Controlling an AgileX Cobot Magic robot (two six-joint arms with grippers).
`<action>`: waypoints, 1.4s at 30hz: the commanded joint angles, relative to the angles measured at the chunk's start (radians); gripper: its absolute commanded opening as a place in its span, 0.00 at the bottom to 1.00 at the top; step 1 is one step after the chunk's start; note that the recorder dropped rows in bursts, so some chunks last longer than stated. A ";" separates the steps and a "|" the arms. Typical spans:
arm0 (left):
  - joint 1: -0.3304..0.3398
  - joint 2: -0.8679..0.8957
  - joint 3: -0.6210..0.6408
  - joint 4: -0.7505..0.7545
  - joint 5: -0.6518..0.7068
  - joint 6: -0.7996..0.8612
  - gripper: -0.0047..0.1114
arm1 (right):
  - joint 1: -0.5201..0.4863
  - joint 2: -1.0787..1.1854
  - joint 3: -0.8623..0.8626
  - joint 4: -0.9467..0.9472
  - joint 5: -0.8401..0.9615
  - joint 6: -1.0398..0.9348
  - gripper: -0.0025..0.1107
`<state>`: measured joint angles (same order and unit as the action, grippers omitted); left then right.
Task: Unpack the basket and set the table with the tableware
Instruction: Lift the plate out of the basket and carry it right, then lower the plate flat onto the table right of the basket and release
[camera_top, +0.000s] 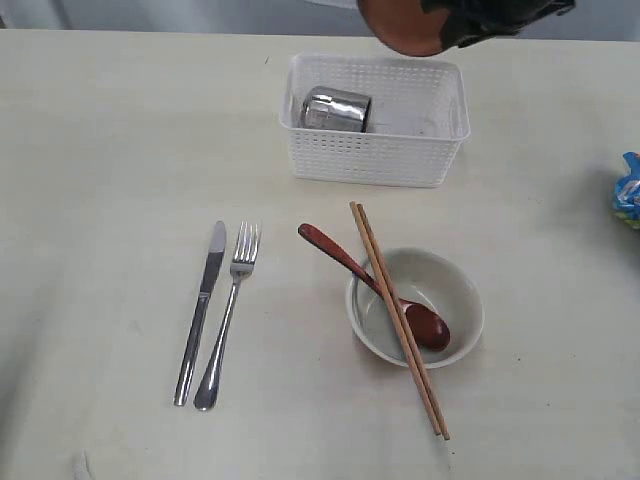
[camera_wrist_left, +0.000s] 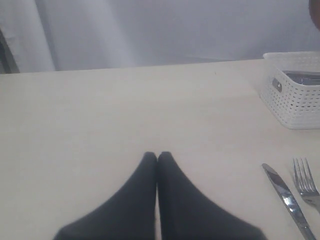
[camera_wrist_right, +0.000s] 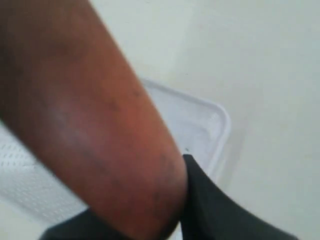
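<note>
My right gripper (camera_top: 470, 28) is shut on the round brown plate (camera_top: 405, 28), held in the air above the white basket (camera_top: 440, 160); up close the plate (camera_wrist_right: 90, 125) fills the right wrist view with a dark finger (camera_wrist_right: 210, 200) against its rim. A small steel cup (camera_top: 335, 110) lies on its side inside the basket. On the table (camera_top: 100, 200), the steel knife (camera_top: 201, 312) and fork (camera_top: 230, 315) lie side by side. The grey-green bowl (camera_top: 455, 290) holds the red-brown spoon (camera_top: 372, 285), with wooden chopsticks (camera_top: 398, 318) laid across it. My left gripper (camera_wrist_left: 158, 156) is shut and empty, well above bare table.
A blue snack packet (camera_top: 628, 190) lies at the right edge of the table. The basket (camera_wrist_left: 295, 100), knife (camera_wrist_left: 287, 200) and fork (camera_wrist_left: 306, 185) show at the edge of the left wrist view. A pale wall rises behind the table's far edge.
</note>
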<state>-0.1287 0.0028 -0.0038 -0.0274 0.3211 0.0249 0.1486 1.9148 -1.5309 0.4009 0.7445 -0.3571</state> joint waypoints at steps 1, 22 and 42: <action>0.003 -0.003 0.004 0.005 -0.002 0.004 0.04 | -0.135 -0.053 -0.004 -0.011 0.148 0.035 0.02; 0.003 -0.003 0.004 0.005 -0.002 0.004 0.04 | -0.320 -0.042 0.243 -0.026 0.339 0.151 0.02; 0.003 -0.003 0.004 0.005 -0.002 0.004 0.04 | -0.052 0.172 0.091 0.232 0.297 0.036 0.02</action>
<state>-0.1287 0.0028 -0.0038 -0.0232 0.3211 0.0249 0.1004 2.0918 -1.4058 0.6149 1.0167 -0.3256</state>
